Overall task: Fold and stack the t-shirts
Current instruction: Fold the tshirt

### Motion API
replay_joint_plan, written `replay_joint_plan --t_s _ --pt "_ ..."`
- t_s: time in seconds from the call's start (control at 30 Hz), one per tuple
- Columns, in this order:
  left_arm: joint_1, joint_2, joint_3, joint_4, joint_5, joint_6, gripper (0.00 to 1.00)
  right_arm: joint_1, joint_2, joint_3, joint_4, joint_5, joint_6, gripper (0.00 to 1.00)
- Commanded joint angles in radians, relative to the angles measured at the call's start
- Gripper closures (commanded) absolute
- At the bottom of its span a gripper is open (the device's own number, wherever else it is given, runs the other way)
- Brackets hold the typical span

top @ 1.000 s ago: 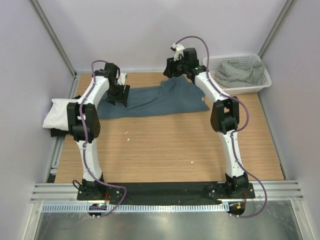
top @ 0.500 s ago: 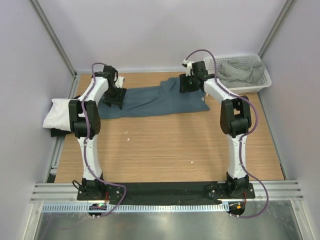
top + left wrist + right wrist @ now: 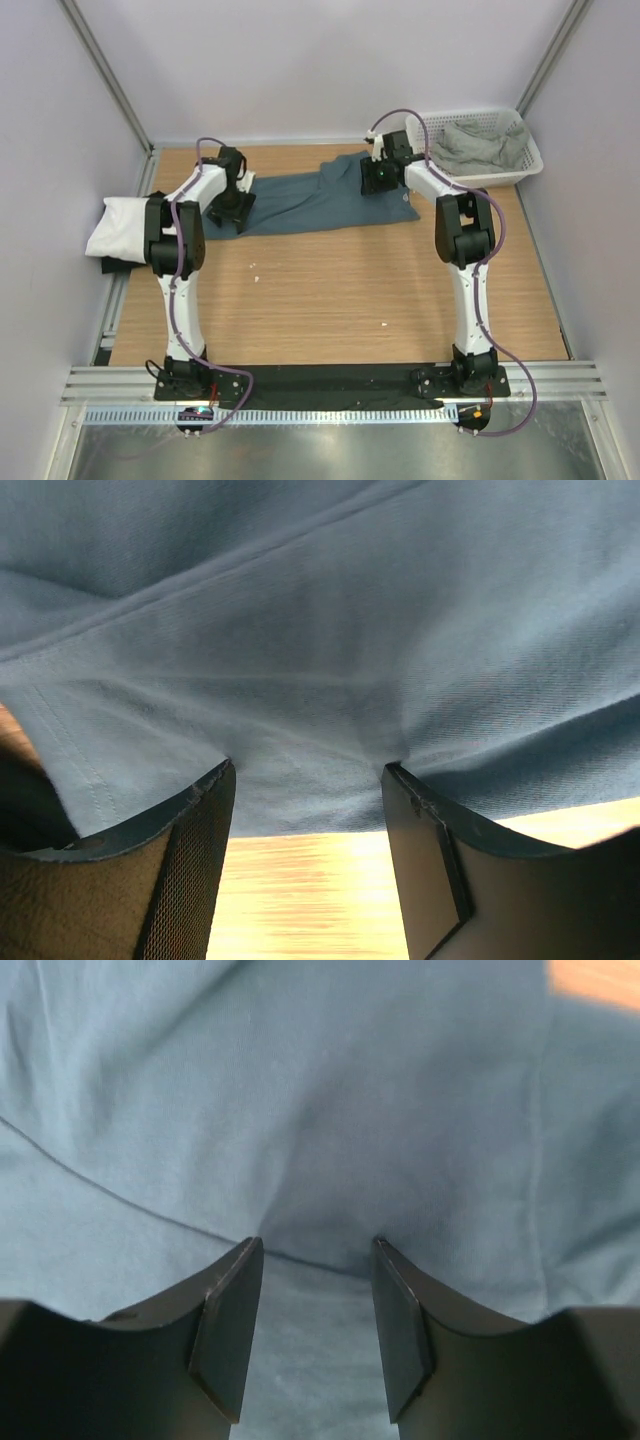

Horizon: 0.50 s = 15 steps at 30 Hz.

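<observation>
Left gripper (image 3: 310,770) and right gripper (image 3: 312,1250) have lowered onto slate-blue t-shirt (image 3: 310,200).

The left pincer (image 3: 306,772) and right pincer (image 3: 315,1247) (both low) stand parted.

A lab test cell: aluminium framing (image 3: 330,380), plain walls (image 3: 300,70).

Matt, fine-twill cloth on the slate-blue t-shirt (image 3: 330,630); soft creases, stitched hem. Matt black plastic on the fingers (image 3: 190,880) of the left hand (image 3: 308,768), one inner face mesh-textured; same matt black on the right hand (image 3: 312,1245). Smooth wood-grain finish, slight sheen, on the surface (image 3: 330,290). White plastic mesh for the basket (image 3: 495,180). Soft crumpled cloth for the grey-green t-shirt (image 3: 480,145); soft matt cloth for the white t-shirt (image 3: 115,225). Bare ribbed metal on the near rail (image 3: 560,382).
</observation>
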Motion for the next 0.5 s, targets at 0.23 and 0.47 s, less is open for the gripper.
replay_joint_plan --t_s 0.23,0.47 --pt "-0.049 -0.048 -0.099 0.002 -0.055 -0.003 0.39 -0.003 0.115 0.123 -0.014 -0.001 -0.005 0.46" --pt "-0.091 -0.171 -0.286 0.025 -0.061 0.03 0.39 0.006 0.201 0.31 0.013 0.028 0.001 0.44"
